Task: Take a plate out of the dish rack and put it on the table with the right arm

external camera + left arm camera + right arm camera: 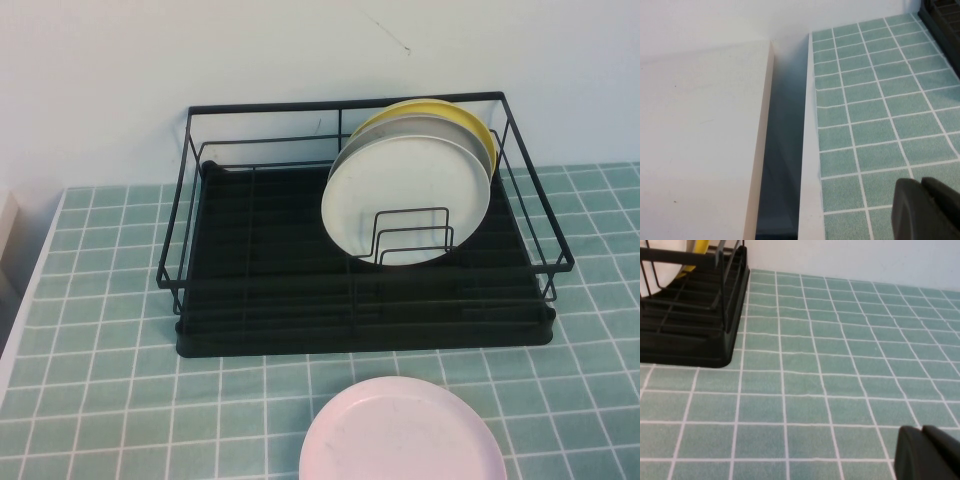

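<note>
The pale pink plate [400, 437] lies flat on the teal tiled table [100, 330], in front of the black wire dish rack [270, 290]; the view's lower edge cuts it off. Neither arm shows in the high view. My right gripper [920, 430] is shut and empty, well above bare tiles [830, 365] to the right of the rack's corner [695, 340]. My left gripper [921, 182] is shut and empty, over tiles [865, 110] near the table's left edge, with the rack's corner [946, 17] far ahead.
Three plates stand upright in the rack's right half: a whitish plate [405, 190] in front, a grey plate [478, 133] behind it and a yellow plate [478, 122] at the back. A white ledge [700, 140] lies beyond a dark gap [782, 165] at the table's left edge.
</note>
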